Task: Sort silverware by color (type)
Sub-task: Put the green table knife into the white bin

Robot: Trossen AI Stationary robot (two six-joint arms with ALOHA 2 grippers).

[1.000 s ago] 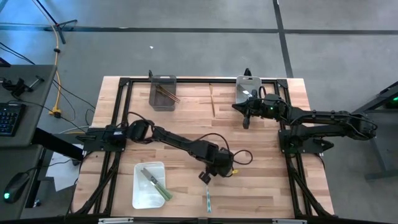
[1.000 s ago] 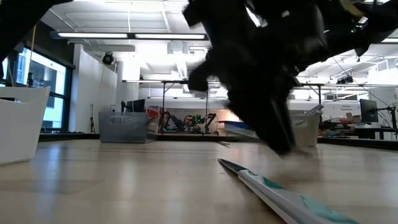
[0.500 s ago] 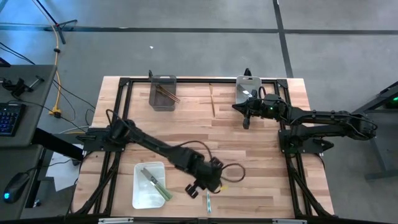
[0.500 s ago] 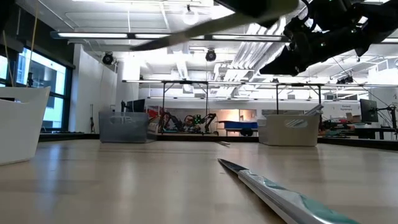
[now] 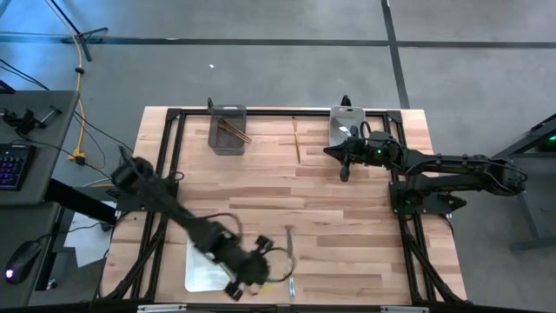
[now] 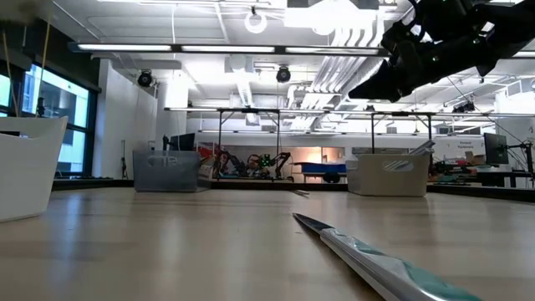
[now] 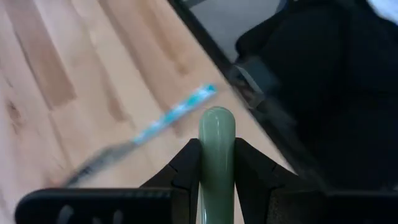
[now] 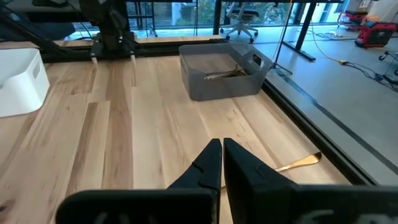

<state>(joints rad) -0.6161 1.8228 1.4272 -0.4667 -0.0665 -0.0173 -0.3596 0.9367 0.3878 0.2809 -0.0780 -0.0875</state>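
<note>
Left jaws point(image 7: 216, 163) pinch green handle point(image 7: 216, 155); teal-patterned knife point(image 7: 163, 118) lies beyond.

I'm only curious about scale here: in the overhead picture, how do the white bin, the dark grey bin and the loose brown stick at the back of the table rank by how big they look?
1. White bin: largest, though the left arm covers part of it.
2. Dark grey bin.
3. Brown stick: about as long as the grey bin, but far thinner.
</note>
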